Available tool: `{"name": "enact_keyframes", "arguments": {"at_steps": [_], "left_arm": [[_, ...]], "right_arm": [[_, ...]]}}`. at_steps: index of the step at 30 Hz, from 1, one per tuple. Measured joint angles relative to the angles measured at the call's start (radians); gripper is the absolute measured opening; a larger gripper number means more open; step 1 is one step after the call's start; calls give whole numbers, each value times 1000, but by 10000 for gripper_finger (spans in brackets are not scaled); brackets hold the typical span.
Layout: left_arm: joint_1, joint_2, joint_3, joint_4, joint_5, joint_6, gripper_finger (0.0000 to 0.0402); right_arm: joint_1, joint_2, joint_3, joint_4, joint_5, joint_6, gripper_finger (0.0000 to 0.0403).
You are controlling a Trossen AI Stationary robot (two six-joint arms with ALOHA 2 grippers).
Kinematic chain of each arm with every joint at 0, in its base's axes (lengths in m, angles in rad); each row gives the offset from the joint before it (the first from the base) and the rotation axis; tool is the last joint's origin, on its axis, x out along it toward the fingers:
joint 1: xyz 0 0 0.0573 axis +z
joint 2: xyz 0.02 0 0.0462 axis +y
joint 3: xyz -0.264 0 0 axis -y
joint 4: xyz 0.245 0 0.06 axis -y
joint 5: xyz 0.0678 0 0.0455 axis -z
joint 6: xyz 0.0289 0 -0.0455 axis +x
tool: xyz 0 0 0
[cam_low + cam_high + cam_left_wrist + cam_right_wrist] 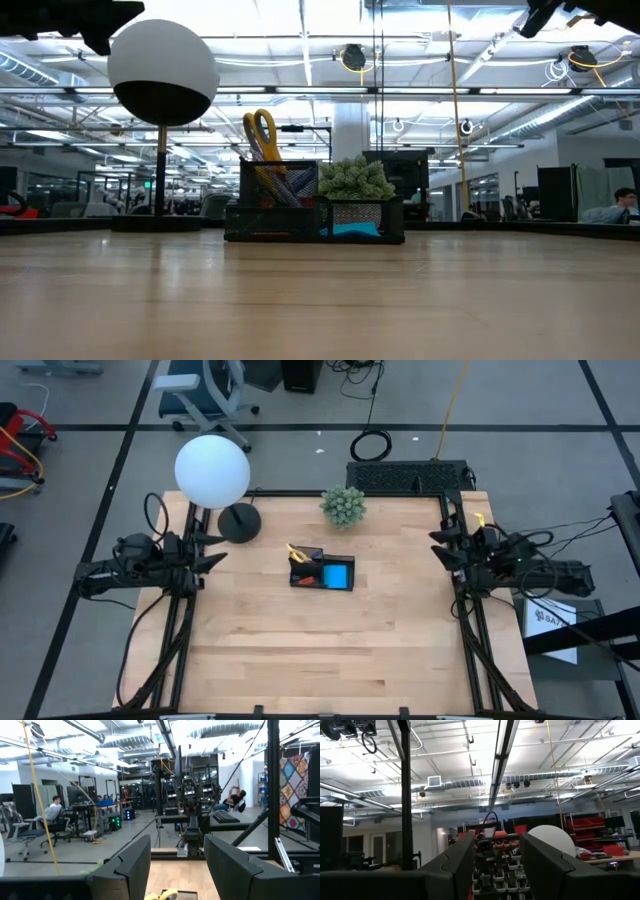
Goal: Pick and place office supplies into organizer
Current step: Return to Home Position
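Left side first: the left gripper (212, 550) hangs over the left edge of the light wooden table (300, 660), pointing inward. Its dark fingers (131, 865) are partly open, nothing between them, touching nothing.

Just behind it, the white globe lamp (212, 470) stands on its round black base.

Centre table, there's the black mesh desk organizer (300, 225). The yellow-handled scissors (262, 135) stand upright in its taller left compartment, handles up, with slim pens (290, 185) tucked beside them. The blue square sticky-note pad (338, 575) lies flat in the lower right compartment, and a small red piece (310, 580) sits just left of it.

Behind the organizer sits the green spiky plant ball (343, 506).

Over at the right edge, the right gripper (440, 550) faces inward, fingers (457, 860) partly open and holding nothing.
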Motion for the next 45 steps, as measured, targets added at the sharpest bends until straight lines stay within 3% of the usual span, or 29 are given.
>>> {"name": "enact_keyframes", "arguments": {"at_steps": [8, 16, 27, 41, 45], "left_arm": [[0, 0, 0, 8, 1, -3, 191], [0, 0, 0, 14, 3, -13, 191], [0, 0, 0, 23, 11, -15, 191], [0, 0, 0, 25, 62, -17, 191], [0, 0, 0, 25, 62, -16, 191]], "right_arm": [[0, -106, 0, -93, -2, 1, 153], [0, -219, 0, -154, -77, 0, 153], [0, -217, 0, -165, -74, -7, 153], [0, -217, -219, 201, -65, -55, 153], [0, -218, -259, 251, 23, -61, 153]]}}
